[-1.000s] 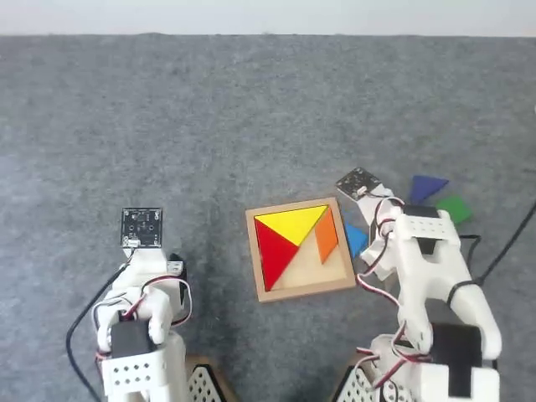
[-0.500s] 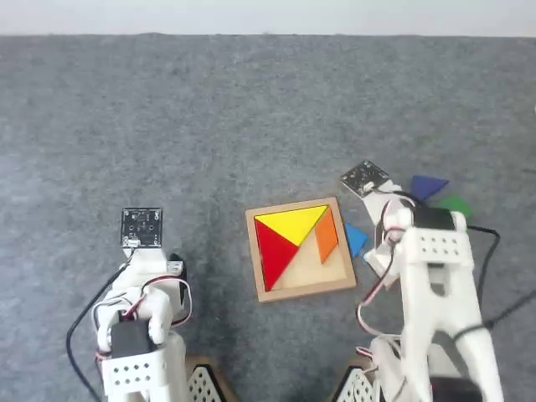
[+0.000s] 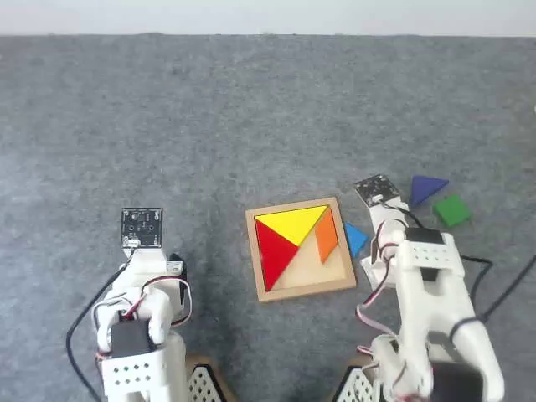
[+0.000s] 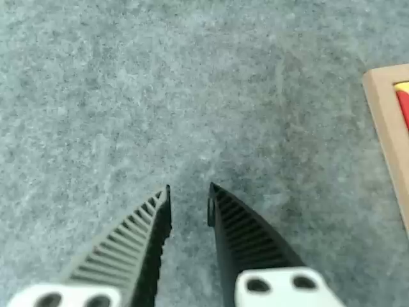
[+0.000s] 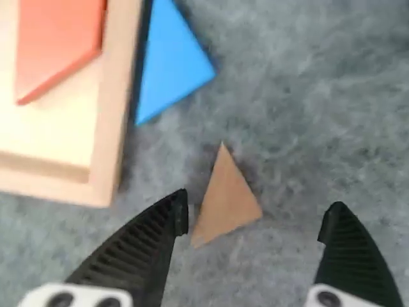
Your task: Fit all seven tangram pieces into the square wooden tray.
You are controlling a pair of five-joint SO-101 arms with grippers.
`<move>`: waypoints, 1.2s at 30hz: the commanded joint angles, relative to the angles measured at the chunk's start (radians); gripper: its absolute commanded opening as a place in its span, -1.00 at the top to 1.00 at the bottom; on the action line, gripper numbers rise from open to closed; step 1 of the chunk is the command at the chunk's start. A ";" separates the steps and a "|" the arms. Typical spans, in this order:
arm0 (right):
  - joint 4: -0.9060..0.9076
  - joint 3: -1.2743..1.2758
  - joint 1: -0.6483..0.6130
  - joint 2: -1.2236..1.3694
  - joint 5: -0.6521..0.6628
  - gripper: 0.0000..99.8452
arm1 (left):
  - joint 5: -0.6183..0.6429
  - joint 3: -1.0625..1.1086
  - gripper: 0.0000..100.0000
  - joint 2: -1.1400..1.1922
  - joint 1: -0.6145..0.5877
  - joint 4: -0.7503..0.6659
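Three pieces, the yellow triangle (image 3: 291, 224), red triangle (image 3: 272, 251) and orange piece (image 3: 327, 236), lie in the tray (image 3: 306, 291) at lower centre, while the blue triangle (image 3: 356, 239), purple triangle (image 3: 425, 188), green square (image 3: 452, 209) and tan triangle (image 5: 225, 199) wait on the carpet to its right, with the right gripper (image 5: 259, 206) spread wide over the tan one and the left gripper (image 4: 189, 188) barely parted and empty.

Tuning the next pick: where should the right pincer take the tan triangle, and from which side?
Likely straight from above. The tan triangle lies flat on the mat, apart from the blue triangle and tray, so only thin side edges offer grip. The open right pincer straddles it; pinch mid-body across two edges, not a corner.
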 commanded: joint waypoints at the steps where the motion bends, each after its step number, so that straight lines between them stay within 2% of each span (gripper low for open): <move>1: 0.010 -0.071 0.028 0.104 -0.017 0.34 | -0.002 -0.013 0.81 -0.020 -0.005 0.003; 4: 0.042 -0.137 0.053 0.191 -0.044 0.39 | -0.002 -0.013 0.81 -0.020 -0.003 0.003; 10: 0.042 -0.178 0.053 0.229 -0.063 0.69 | -0.002 -0.013 0.81 -0.020 -0.005 0.003; 23: 0.061 -0.183 0.044 0.016 -0.064 0.79 | -0.002 -0.013 0.81 -0.020 -0.005 0.003; 27: 0.122 -0.186 -0.047 -0.091 -0.060 0.79 | -0.002 -0.013 0.81 -0.020 -0.005 0.003; 33: 0.162 -0.284 -0.255 -0.159 -0.057 0.79 | -0.002 -0.013 0.81 -0.020 -0.005 0.003; 36: 0.203 -0.410 -0.352 -0.122 0.017 0.79 | -0.002 -0.013 0.81 -0.020 -0.005 0.003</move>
